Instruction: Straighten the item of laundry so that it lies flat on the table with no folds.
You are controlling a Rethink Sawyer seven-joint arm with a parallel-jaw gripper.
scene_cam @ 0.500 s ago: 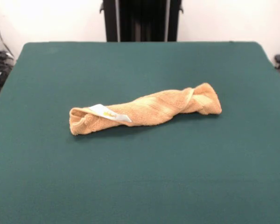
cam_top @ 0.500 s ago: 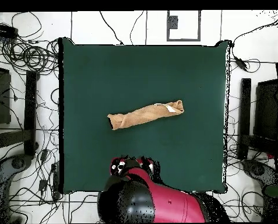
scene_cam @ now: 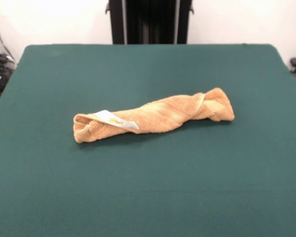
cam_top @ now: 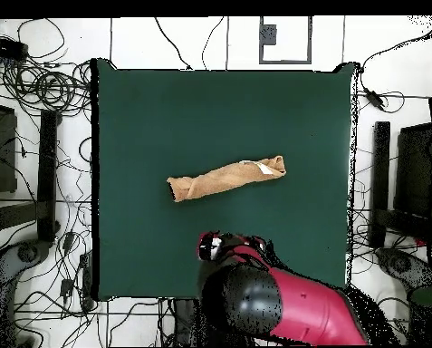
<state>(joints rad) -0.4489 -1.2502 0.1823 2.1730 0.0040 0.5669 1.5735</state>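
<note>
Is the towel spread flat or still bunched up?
Bunched: the towel lies twisted into a long roll on the table, its white label near one end.

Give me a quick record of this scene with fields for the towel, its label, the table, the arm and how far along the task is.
towel: orange-tan towel, twisted into a long roll, lying near the table's middle
label: small white label showing at one end of the roll
table: dark green table, far wider than the towel
arm: red and black arm over the table's edge on the robot's side in the overhead view, apart from the towel
jaws: cannot tell whether open or shut
task state: not yet flat, nothing touching the towel
</note>
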